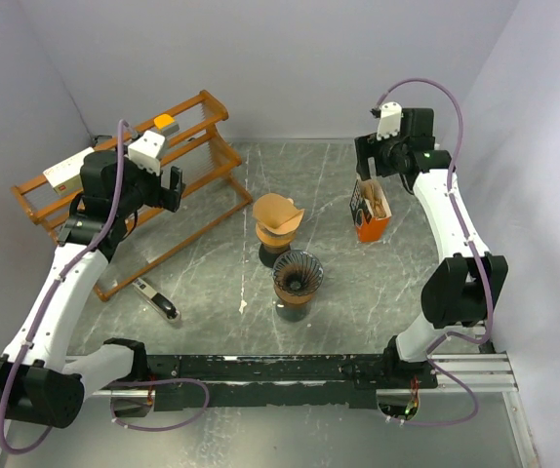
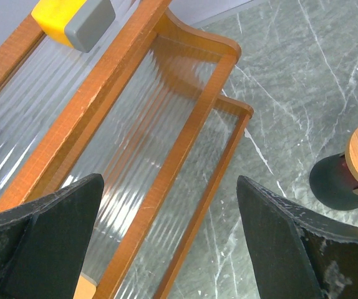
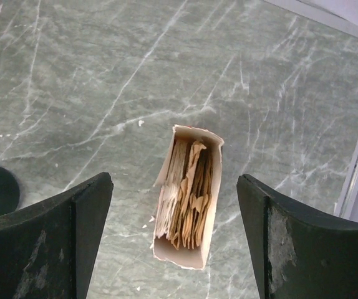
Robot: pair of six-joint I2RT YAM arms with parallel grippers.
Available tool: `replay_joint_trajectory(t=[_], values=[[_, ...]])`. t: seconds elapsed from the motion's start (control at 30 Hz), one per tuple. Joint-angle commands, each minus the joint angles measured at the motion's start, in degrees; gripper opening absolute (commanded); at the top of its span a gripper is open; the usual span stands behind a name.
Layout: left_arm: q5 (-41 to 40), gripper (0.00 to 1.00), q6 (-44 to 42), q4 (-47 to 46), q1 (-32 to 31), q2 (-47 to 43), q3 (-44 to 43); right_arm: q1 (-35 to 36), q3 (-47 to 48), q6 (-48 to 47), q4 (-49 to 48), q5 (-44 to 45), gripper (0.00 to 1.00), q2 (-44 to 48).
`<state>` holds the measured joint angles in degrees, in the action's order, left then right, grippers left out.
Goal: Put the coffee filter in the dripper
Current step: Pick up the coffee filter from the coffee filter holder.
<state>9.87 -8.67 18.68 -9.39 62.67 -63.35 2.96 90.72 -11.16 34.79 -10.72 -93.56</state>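
A tan paper coffee filter sits opened in the wood-collared dripper on a dark base at the table's middle. A second, dark ribbed dripper stands just in front of it. An orange box of filters stands to the right; in the right wrist view the box is open-topped and full of folded filters. My right gripper hangs open above it, with nothing between its fingers. My left gripper is open and bare over the wooden rack.
The wooden rack fills the back left and carries a yellow-grey block and a white bar. A black-handled tool lies on the table in front of it. White walls close the back and both sides.
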Motion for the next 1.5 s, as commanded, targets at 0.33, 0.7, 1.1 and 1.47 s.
replay_joint_trajectory(t=[0.33, 0.7, 1.1, 1.47], values=[[4.09, 0.99, 0.49, -2.23, 1.04, -1.84, 0.77, 2.48, -2.71, -3.77, -0.73, 6.1, 0.57, 1.64], [4.09, 0.99, 0.05, -2.16, 1.13, -2.61, 1.19, 2.43, -3.52, -2.38, -1.22, 6.42, 0.57, 2.55], [3.68, 0.99, -0.38, -2.02, 1.21, -2.6, 1.04, 2.47, -5.67, -1.63, -3.08, 7.15, 0.65, 4.6], [3.79, 0.99, -0.36, -2.07, 1.3, -2.32, 1.05, 2.47, -5.95, -1.41, -3.13, 7.28, 0.68, 4.02]])
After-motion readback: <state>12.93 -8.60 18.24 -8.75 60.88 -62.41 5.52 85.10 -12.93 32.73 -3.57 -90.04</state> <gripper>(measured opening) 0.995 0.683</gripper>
